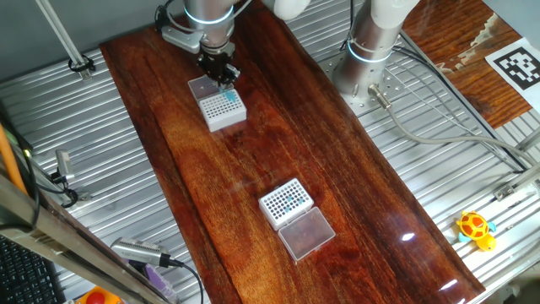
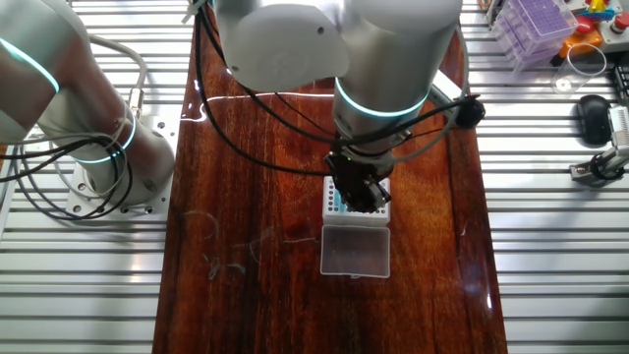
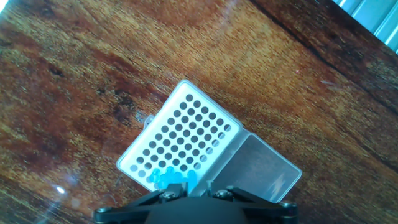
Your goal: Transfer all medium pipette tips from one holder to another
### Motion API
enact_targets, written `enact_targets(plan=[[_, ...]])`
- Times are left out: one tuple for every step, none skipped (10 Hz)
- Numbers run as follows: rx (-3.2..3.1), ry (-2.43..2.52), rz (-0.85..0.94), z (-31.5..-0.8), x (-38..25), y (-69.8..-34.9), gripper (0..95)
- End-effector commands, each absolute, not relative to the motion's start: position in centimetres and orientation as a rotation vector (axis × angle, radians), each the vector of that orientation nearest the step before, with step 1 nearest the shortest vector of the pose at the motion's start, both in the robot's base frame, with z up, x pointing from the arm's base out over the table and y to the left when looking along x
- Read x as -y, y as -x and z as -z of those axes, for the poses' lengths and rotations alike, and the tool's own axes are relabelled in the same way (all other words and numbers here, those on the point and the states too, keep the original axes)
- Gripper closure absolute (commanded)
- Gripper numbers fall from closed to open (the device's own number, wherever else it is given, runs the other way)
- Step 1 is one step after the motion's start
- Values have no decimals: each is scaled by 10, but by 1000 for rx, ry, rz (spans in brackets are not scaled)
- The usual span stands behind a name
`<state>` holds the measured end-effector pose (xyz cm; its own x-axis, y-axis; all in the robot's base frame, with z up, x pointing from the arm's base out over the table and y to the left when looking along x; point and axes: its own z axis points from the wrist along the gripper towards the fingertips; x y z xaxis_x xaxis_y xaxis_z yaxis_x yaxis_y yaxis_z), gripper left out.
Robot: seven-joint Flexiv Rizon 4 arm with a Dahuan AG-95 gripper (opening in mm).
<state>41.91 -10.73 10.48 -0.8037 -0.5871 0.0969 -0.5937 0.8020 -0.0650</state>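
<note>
I observe the wooden worktop (image 1: pixel 194 160) running between metal rails. Toward its far end, the fingers (image 1: pixel 225 78) hang directly over a white holder (image 1: pixel 224 108) carrying medium pipette tips (image 1: pixel 230 98) along the edge beneath the hand; its clear lid (image 1: pixel 202 86) lies open beside it. The fingers are closed, but I cannot tell whether they are gripping anything. Further right, near the worktop's near end, a second holder (image 1: pixel 285 201) carries a few blue tips, lid (image 1: pixel 307 233) open alongside.

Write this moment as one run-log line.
gripper: over far tip box, by blue tips | grip: closed, hold unclear | near tip box: holds blue tips
</note>
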Motion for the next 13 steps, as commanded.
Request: enact_targets(plan=[[2931, -922, -130, -105, 106, -420, 760], [2953, -876, -99, -106, 100, -423, 950], [2966, -849, -81, -109, 88, -428, 950], [2981, -815, -46, -112, 70, -435, 950], [3004, -752, -17, -114, 41, -439, 950], [3020, -702, 1, -115, 18, -439, 950], [3042, -627, 38, -116, -10, -439, 950], [3056, -547, 40, -119, -41, -440, 950], [3063, -472, 48, -123, -62, -440, 950], [3063, -426, 53, -127, -80, -439, 950], [3062, -396, 54, -130, -93, -437, 950], [3061, -380, 57, -131, -104, -434, 950], [3055, -386, 65, -133, -108, -434, 950]])
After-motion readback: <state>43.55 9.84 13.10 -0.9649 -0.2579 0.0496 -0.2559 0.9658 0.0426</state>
